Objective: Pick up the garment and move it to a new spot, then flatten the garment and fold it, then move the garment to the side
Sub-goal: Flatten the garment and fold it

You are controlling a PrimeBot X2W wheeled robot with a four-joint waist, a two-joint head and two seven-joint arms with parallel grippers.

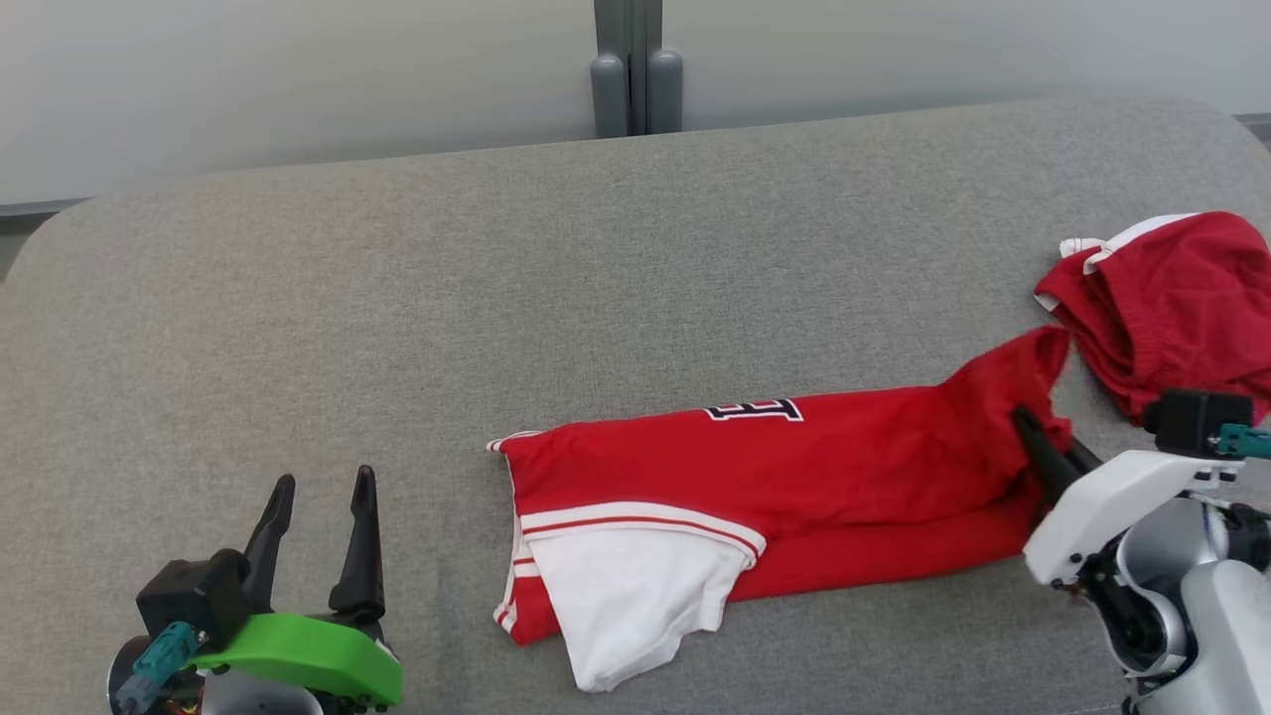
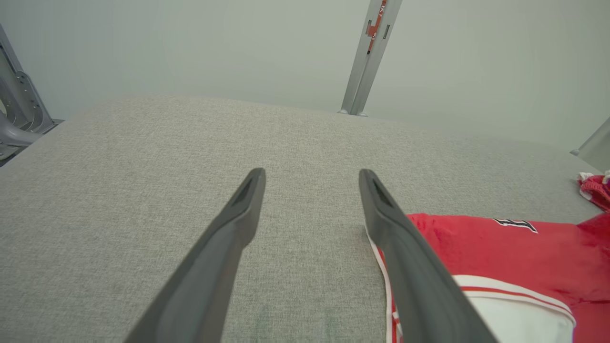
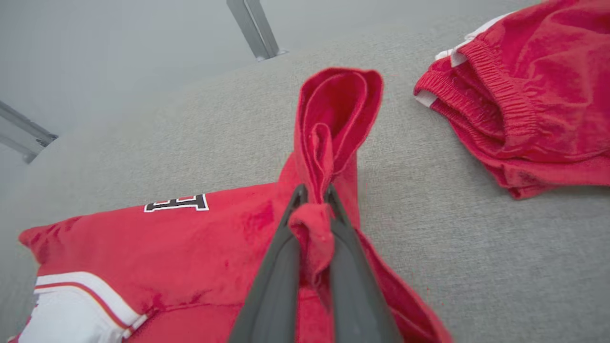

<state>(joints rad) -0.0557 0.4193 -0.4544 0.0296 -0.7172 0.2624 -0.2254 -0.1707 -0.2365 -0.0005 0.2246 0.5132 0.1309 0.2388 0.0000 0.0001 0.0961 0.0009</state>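
Note:
The garment (image 1: 794, 477) is a red one with white panels and a dark letter print, lying folded lengthwise on the grey cushion (image 1: 496, 298). My right gripper (image 3: 314, 193) is shut on its right end, pinching a bunch of red cloth that stands up in a peak (image 3: 338, 105). In the head view the right gripper (image 1: 1023, 417) pokes into that raised end. My left gripper (image 1: 320, 482) rests at the lower left, open, with nothing between its fingers (image 2: 238, 209). The garment's left edge (image 2: 476, 243) lies just right of it.
A second red garment with white trim (image 1: 1172, 298) lies crumpled at the right edge of the cushion, close to my right arm. A grey post (image 1: 635, 70) stands behind the cushion against a pale wall. Bare cushion stretches across the left and back.

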